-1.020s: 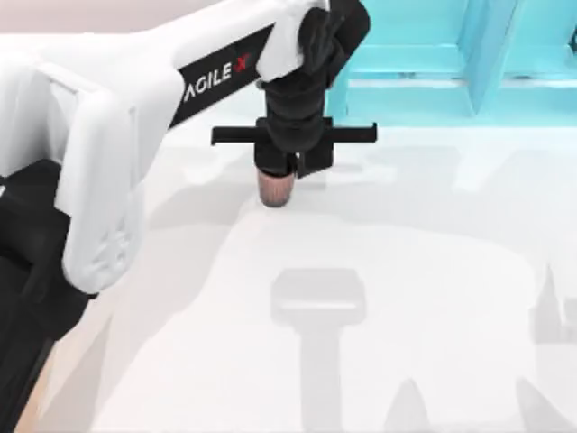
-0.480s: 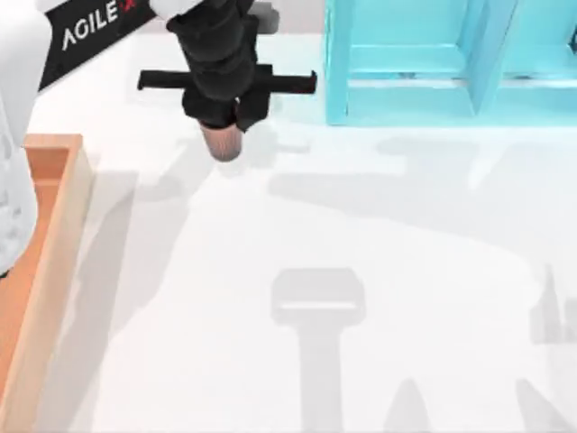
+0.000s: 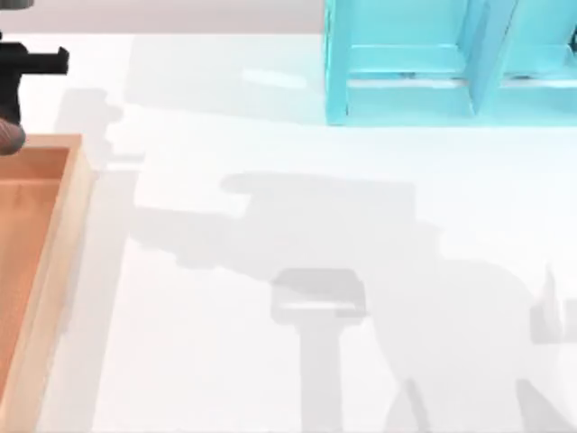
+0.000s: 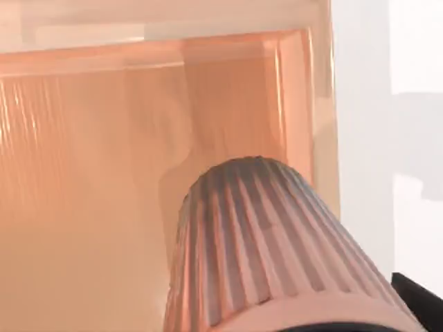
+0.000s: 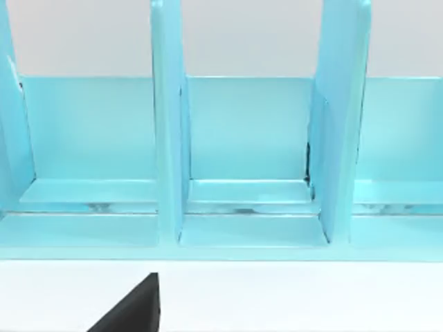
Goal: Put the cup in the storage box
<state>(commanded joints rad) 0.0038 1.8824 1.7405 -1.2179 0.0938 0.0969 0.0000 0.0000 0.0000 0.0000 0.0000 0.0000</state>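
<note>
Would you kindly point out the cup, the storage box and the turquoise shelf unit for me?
cup [image 4: 277,256], left wrist view, on its ribbed side wall.
storage box [image 3: 56,262], top view, on its right-hand rim.
turquoise shelf unit [image 5: 169,138], right wrist view, on an upright divider.

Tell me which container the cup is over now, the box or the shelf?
The box: the left wrist view looks past the ribbed cup onto its orange-tan floor. The turquoise shelf, with upright dividers, stands at the table's far right.
</note>
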